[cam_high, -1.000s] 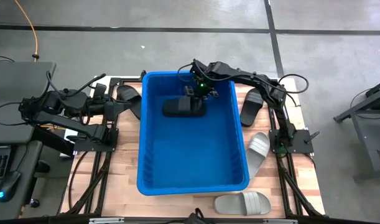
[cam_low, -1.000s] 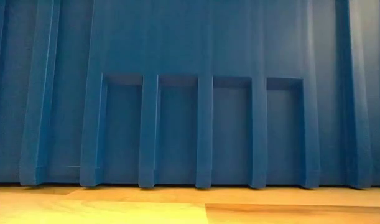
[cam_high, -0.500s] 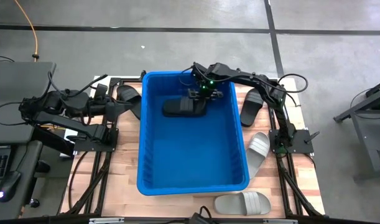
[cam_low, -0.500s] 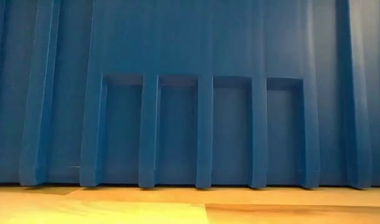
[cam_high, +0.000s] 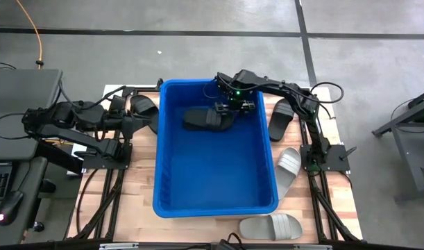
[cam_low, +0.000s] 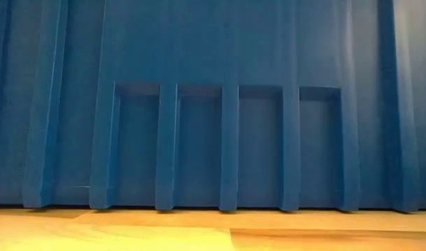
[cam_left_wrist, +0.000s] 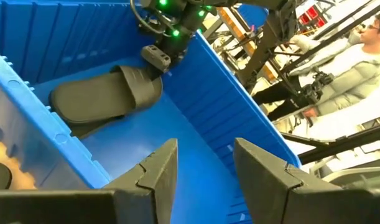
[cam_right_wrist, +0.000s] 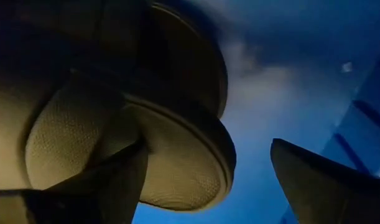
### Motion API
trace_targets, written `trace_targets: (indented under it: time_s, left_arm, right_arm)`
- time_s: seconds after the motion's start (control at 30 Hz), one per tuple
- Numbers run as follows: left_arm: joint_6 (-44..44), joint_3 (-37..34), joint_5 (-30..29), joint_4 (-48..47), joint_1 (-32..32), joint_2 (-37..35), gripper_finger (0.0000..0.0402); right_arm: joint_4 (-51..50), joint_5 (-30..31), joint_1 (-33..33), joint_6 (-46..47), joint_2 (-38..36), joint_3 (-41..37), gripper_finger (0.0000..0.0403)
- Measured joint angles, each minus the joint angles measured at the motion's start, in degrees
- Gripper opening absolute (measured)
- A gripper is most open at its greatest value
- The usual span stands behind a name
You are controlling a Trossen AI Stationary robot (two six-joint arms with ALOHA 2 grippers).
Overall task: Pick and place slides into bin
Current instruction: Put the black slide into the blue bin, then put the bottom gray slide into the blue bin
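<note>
The blue bin (cam_high: 166,167) stands mid-table; its ribbed wall (cam_low: 213,104) fills the low view. Two black slides lie stacked on the bin's floor near the far wall and also show in the left wrist view (cam_left_wrist: 102,94). My right gripper (cam_high: 235,105) is open inside the bin, just right of the upper slide's strap end (cam_right_wrist: 146,124). My left gripper (cam_left_wrist: 205,171) is open and empty at the bin's left wall (cam_left_wrist: 28,106), above black slides (cam_high: 143,106) on the table. My right gripper is open at the upper black slide's strap end. One finger (cam_right_wrist: 109,183) shows in front of the sole's edge (cam_right_wrist: 196,162); I cannot tell whether it touches. The upper slide lies on the other black slide.
A black slide (cam_high: 281,118) lies right of the bin. Two light grey slides lie on the table, one at the right (cam_high: 288,168) and one at the near right (cam_high: 270,227). A person (cam_left_wrist: 364,50) stands beyond the table.
My right gripper has gone toward the bin's right wall, off the upper black slide's strap end. The slides stay on the bin's floor. My left gripper has hardly moved.
</note>
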Motion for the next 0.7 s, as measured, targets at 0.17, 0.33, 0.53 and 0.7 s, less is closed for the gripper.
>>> trace_targets:
  time_s: [0.17, 0.33, 0.53, 0.7]
  left_arm:
    - [0.51, 0.02, 0.44, 0.01, 0.0, 0.53, 0.0147]
    - [0.62, 0.0, 0.39, 0.03, -0.02, 0.5, 0.0147]
    - [0.64, 0.0, 0.42, 0.03, 0.0, 0.5, 0.0147]
    - [0.63, 0.0, 0.42, 0.1, 0.0, 0.5, 0.0147]
  right_arm:
    - [-0.96, 1.1, 0.05, -0.91, -0.06, 0.39, 0.0319]
    - [-1.41, 3.21, 0.14, -2.58, -0.06, 4.98, 0.0319]
    - [-3.49, 1.29, 0.01, -1.52, -0.1, 12.92, 0.0319]
    - [-8.73, 0.85, -0.07, -2.02, -0.15, 17.87, 0.0319]
